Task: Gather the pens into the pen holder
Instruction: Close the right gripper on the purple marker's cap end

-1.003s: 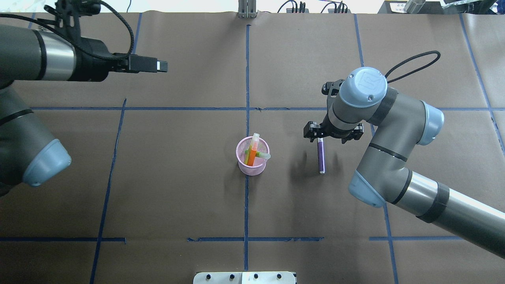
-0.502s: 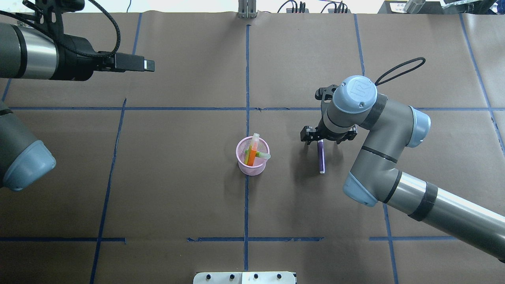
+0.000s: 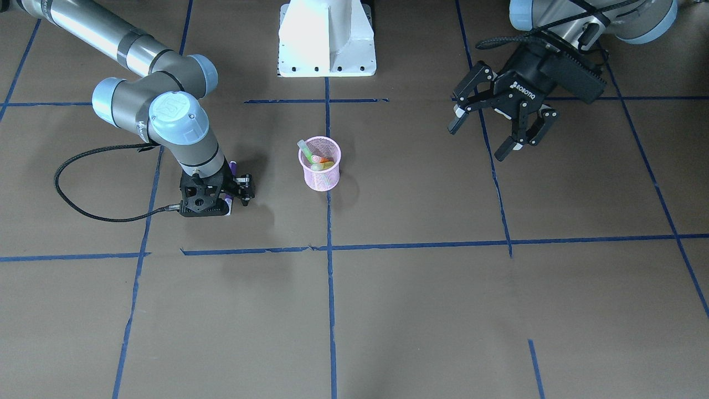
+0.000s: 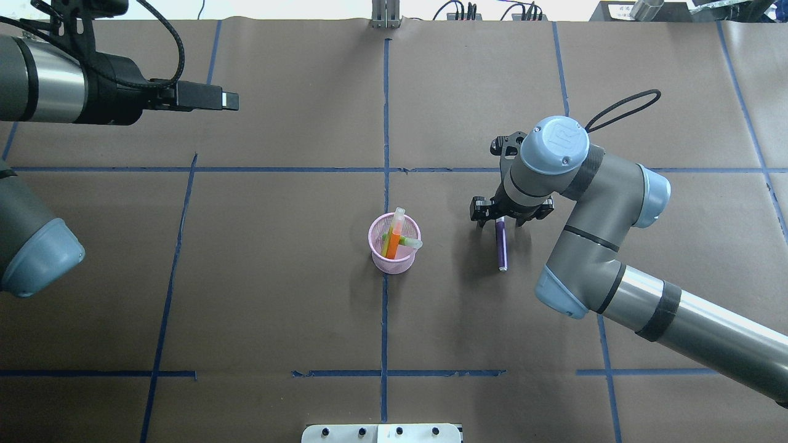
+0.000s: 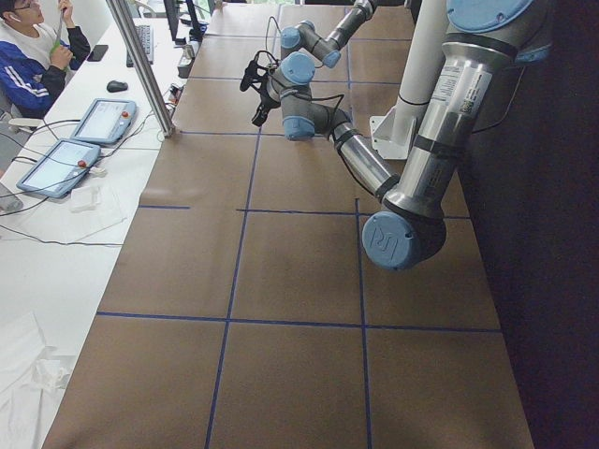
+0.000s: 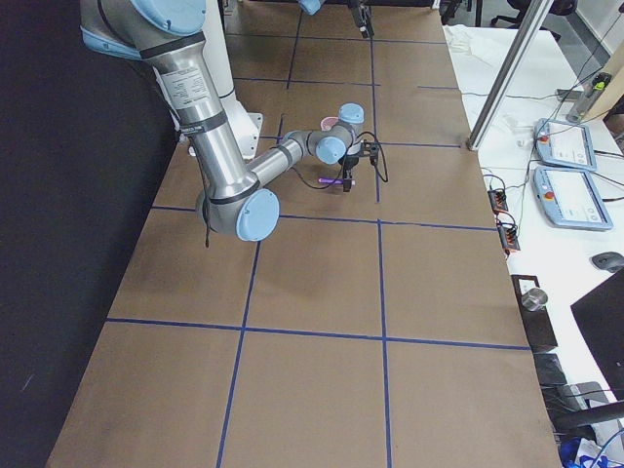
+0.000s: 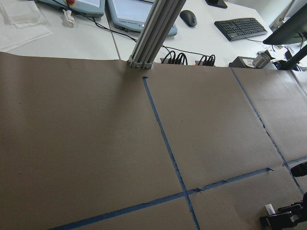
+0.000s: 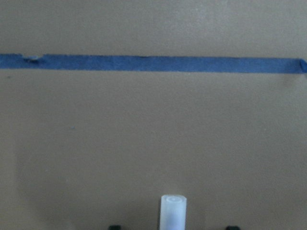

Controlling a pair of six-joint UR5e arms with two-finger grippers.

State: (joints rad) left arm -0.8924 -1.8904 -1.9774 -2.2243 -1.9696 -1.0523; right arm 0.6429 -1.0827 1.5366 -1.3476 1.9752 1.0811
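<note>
Straddling the purple pen (image 4: 502, 247): right tool (image 4: 503, 219).

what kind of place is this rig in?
Most likely a robotics lab workcell: a left arm and right arm at a table covered in brown paper with a blue tape grid, and a person sitting at a side desk with control tablets.

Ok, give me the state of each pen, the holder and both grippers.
pen holder, upright, three pens inside.
orange pen, leaning in the pen holder.
green pen, leaning in the pen holder.
yellow pen, leaning in the pen holder.
purple pen, flat on the table, not gripped.
right gripper, open, straddling the purple pen's cap end.
left gripper, open, empty.
</note>
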